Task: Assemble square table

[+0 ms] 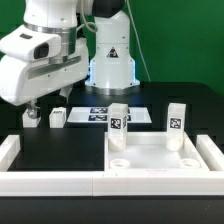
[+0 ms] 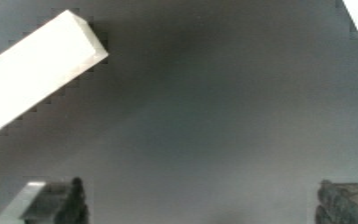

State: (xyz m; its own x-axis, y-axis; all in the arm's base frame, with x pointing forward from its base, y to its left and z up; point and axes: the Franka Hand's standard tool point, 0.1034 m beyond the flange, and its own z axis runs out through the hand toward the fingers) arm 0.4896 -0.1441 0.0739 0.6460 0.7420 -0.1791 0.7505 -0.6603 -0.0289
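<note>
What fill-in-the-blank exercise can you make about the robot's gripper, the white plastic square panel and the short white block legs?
1. The two-finger gripper has its jaws ___, with nothing between them.
2. ___ short white block legs stand upright by the far edge of the white plastic square panel.
3. The other two legs sit toward the exterior view's ___.
Missing words: open; two; left.

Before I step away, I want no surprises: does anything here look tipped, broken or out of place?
Nothing looks damaged. Two upright legs stand at the square panel's back edge. Two loose legs sit on the table by the open hand, apart from the panel, as expected mid-assembly.
</note>
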